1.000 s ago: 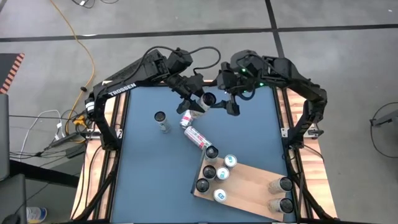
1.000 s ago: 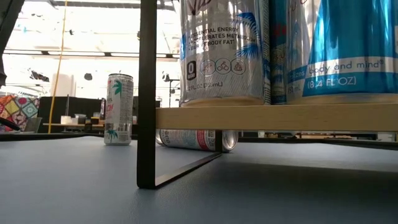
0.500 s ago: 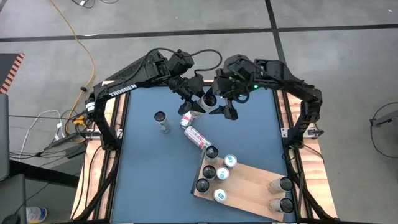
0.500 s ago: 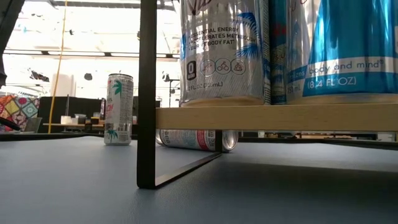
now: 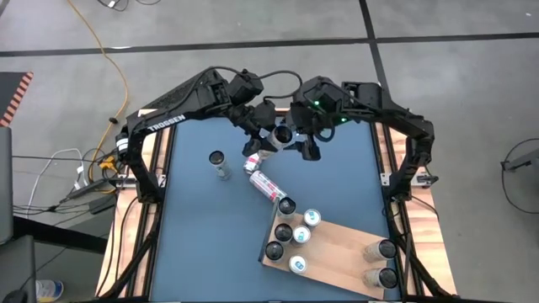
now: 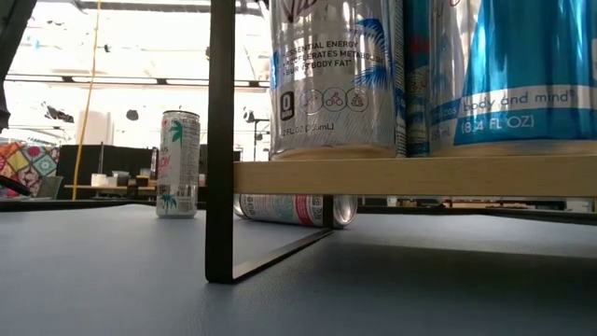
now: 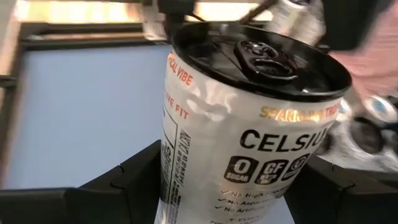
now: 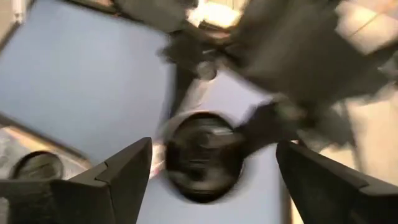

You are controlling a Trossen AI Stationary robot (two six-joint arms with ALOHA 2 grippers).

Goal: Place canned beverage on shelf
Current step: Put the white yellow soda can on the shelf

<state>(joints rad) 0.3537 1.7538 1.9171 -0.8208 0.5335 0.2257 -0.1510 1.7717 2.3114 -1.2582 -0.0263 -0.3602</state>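
A white Celsius can [image 7: 249,124] with a black top hangs tilted above the far middle of the blue-grey table, with my left gripper [image 5: 271,140] shut on it. My right gripper [image 5: 306,150] is open just to the can's right. In the right wrist view its fingers stand on either side of the can's black top [image 8: 202,155] without touching it. The shelf [image 5: 341,251], a light-brown board on a black frame, stands at the near right and carries several upright cans. My left gripper pinches the can's body between its two fingers, one on each side wall [image 7: 169,186], well below the rim. The fingers slant down from the table's far left. The can is lifted clear of the table, its top tipped toward my right gripper.
One can [image 5: 219,162] stands upright on the table's left half. Another [image 5: 268,187] lies on its side between the held can and the shelf's far corner. In the low view the shelf board [image 6: 410,175] is raised above the table on its black frame [image 6: 220,140].
My right gripper has come down a little and has turned a little. The can stays lifted in my left gripper.
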